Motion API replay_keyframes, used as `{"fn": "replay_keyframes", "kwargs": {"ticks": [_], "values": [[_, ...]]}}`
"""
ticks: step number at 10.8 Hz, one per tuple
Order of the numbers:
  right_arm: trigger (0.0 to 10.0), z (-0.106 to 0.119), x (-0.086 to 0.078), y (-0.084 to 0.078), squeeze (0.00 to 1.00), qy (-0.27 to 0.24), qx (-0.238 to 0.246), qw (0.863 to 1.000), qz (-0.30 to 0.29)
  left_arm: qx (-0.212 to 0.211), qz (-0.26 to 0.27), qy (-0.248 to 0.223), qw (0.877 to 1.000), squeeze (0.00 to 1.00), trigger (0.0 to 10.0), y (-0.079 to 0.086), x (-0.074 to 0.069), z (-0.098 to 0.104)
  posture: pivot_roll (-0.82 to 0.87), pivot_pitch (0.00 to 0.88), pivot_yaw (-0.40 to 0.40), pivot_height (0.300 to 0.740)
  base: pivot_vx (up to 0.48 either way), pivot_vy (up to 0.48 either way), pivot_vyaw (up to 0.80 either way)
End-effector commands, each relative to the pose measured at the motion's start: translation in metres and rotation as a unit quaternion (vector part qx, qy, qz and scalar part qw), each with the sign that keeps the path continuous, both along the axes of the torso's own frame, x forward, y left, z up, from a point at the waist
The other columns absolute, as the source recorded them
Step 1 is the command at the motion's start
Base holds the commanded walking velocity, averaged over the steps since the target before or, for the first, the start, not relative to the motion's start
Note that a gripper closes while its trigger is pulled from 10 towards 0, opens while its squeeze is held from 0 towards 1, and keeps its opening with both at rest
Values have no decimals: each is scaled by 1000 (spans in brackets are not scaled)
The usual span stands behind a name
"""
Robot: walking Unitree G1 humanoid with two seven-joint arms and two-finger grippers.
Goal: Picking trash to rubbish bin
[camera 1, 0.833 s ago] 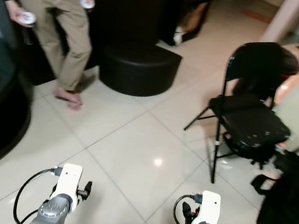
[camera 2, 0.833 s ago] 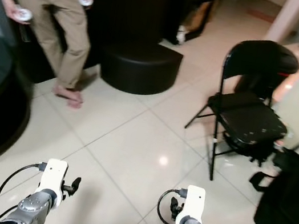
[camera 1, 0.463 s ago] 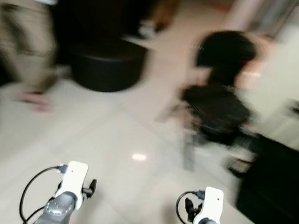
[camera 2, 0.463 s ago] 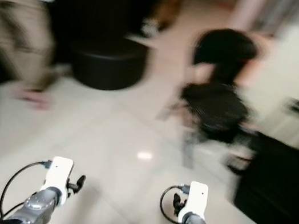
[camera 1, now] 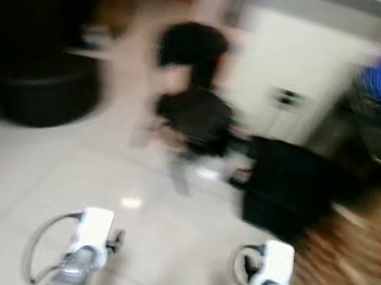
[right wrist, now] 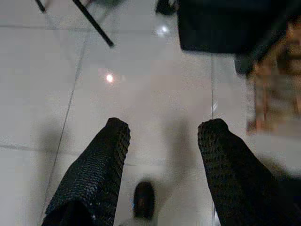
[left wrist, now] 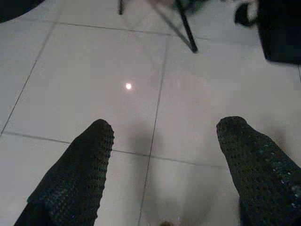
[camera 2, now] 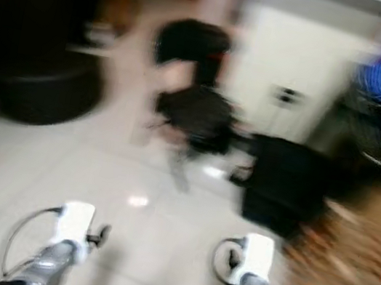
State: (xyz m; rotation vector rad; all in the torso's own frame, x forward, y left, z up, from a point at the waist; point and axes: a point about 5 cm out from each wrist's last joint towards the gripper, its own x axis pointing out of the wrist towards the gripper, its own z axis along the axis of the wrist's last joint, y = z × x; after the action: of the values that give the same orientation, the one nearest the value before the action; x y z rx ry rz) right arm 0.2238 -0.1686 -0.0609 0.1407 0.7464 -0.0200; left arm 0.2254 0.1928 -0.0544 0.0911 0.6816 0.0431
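We held both arms low in front of us over the pale tiled floor (left wrist: pixel 155 94), and our head views were smeared with motion blur. Our left gripper (left wrist: pixel 162 155) had its two black fingers spread wide with nothing between them, and our right gripper (right wrist: pixel 162 155) was likewise wide apart and empty. Ahead stood a black folding chair (camera 1: pixel 193 106), a black bag (camera 1: pixel 286 185) on the floor to its right, and a round black ottoman (camera 1: pixel 48 91) to the left. We could make out neither trash nor a rubbish bin through the blur. We judged the task barely begun: nothing was picked up, and finding the trash, grasping it and carrying it to the bin all remained.
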Motion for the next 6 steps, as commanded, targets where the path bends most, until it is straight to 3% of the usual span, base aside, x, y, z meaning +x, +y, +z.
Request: {"fn": "replay_keyframes", "kwargs": {"ticks": [1,4,6], "values": [[10000,1,1,-4,0,-2,-3,1000,-8,-6,2,-6,1000,0,10000,-3,3,1,91,0,-31,740,0,0,-756],[10000,2,2,-5,0,-8,-7,1000,-8,-8,3,-8,1000,0,10000,-4,2,1,93,0,-34,740,0,0,0],[10000,1,2,-2,0,-1,5,1000,-6,-10,5,-10,1000,0,10000,-4,2,1,94,0,-35,740,0,0,-800]]}}
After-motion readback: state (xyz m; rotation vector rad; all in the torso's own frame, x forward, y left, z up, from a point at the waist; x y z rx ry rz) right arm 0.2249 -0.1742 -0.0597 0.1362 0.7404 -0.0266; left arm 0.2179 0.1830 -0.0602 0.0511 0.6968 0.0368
